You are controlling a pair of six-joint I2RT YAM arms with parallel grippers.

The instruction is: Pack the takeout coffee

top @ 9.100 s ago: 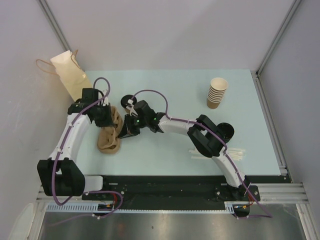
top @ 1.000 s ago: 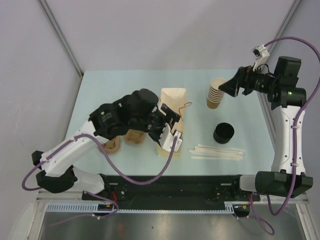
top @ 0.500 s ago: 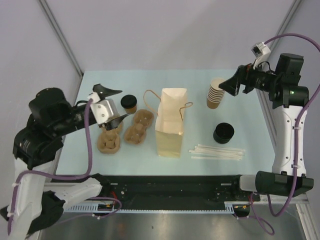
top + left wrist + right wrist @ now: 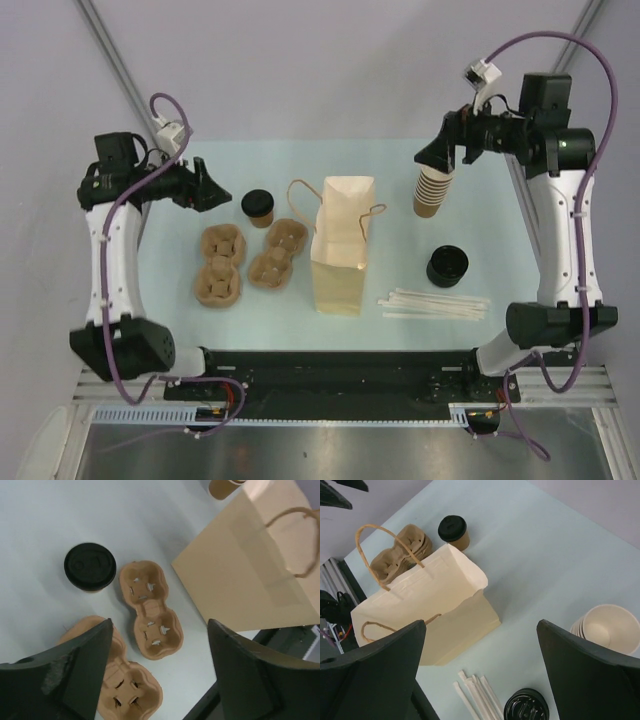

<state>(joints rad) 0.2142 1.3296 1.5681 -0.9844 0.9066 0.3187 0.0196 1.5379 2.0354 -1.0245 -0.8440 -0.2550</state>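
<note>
Withdrawal of the left gripper [image 4: 212,186], now spread and empty like the right gripper [image 4: 432,155], leaves the paper bag [image 4: 340,245] standing open and the takeout coffee [image 4: 258,206] upright on the table [image 4: 500,215] near its left side, likely next to be grasped.

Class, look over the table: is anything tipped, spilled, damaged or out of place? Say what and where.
Nothing stands out. The takeout coffee stands upright with its lid on. The paper bag stands open, the cup carriers lie flat, and the straws lie together in a neat row.
</note>
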